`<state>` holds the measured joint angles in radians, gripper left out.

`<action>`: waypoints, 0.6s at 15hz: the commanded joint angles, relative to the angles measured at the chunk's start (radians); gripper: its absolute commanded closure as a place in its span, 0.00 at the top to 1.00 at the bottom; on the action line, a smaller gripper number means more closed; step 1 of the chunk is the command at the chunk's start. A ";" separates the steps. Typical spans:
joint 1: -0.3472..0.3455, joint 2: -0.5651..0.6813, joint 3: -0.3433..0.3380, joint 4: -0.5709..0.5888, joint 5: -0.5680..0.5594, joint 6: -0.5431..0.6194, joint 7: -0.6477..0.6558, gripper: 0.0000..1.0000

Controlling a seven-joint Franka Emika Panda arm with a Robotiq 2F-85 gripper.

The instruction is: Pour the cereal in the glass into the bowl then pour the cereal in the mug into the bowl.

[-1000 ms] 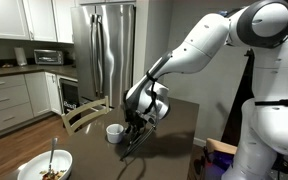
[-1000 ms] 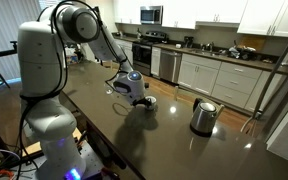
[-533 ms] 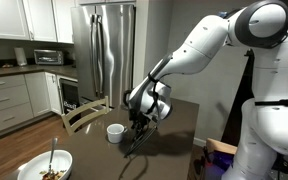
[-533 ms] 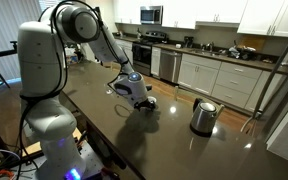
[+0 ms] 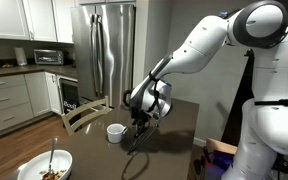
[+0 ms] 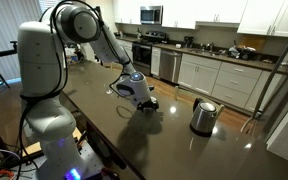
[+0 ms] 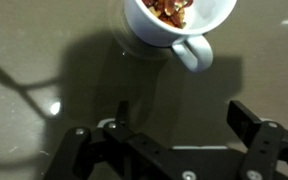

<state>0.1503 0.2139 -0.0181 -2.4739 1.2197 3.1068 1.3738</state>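
The white mug (image 5: 114,132) stands upright on the dark table, and the wrist view (image 7: 179,18) shows brown cereal (image 7: 171,9) inside it, with its handle turned toward my gripper. My gripper (image 7: 184,120) is open and empty, hovering just beside the mug and not touching it; both exterior views show it too (image 5: 139,124) (image 6: 147,103). The wide white bowl (image 5: 34,165), with a metal spoon and some cereal in it, sits at the near corner of the table, well away from the mug. No glass shows in any view.
A steel kettle (image 6: 203,116) stands on the table apart from my gripper. A wooden chair (image 5: 84,113) is at the table's far side. Kitchen counters and a refrigerator (image 5: 109,50) are behind. The robot's white base (image 6: 44,110) is at the table edge.
My gripper has moved away from the mug, staying open. The mug and bowl have not moved.
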 commanded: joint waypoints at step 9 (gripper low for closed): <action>-0.147 -0.017 -0.017 0.105 0.112 -0.375 -0.358 1.00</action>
<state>0.0435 0.1894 -0.0336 -2.3875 1.2723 2.8363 1.1133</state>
